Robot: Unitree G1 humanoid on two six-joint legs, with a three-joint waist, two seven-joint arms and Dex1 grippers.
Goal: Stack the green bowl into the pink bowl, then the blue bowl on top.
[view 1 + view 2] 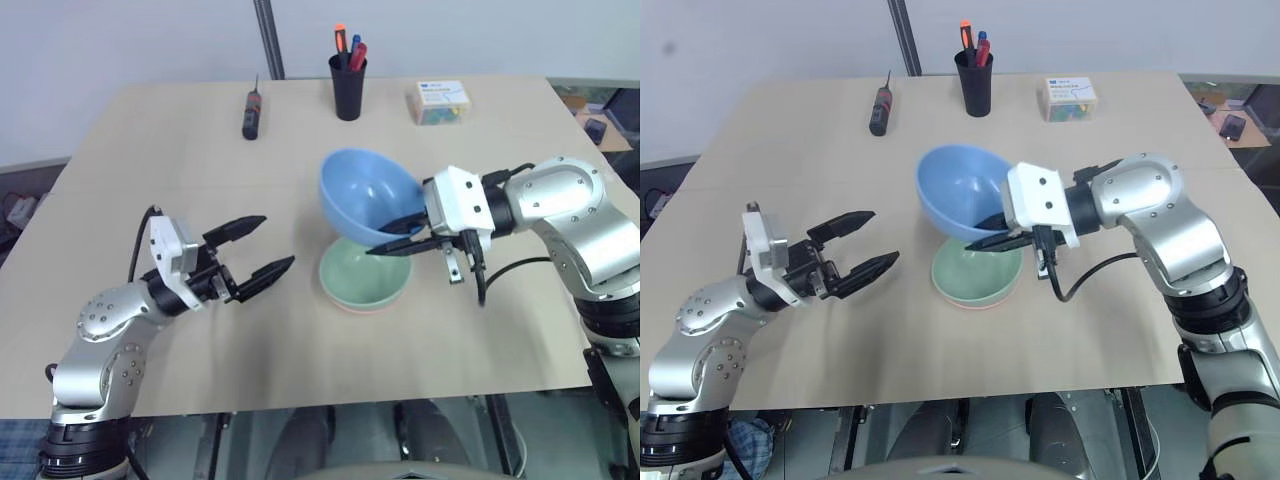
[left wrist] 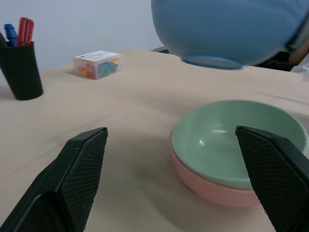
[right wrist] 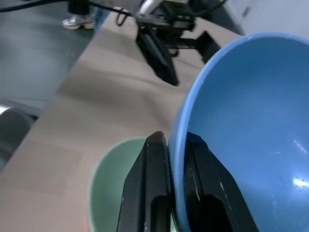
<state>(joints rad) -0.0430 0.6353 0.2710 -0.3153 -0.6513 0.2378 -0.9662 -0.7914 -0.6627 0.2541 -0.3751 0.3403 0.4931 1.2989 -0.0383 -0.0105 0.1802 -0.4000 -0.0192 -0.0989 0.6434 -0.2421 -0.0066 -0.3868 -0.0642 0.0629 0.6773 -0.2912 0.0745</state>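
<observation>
Office or lab workspace: plain pale wood tabletop (image 1: 200,380) against a bare wall, black pen cup (image 1: 347,86) with markers, small box of coloured clips (image 1: 441,102), a screwdriver (image 1: 252,112), cables running off the edges.

No legible text anywhere; small box's (image 1: 439,101) blue-and-white label too small to read.

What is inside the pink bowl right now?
The green bowl sits nested in the pink bowl, covering its inside. The blue bowl hangs tilted above them, pinched at its rim by the right tool.
</observation>
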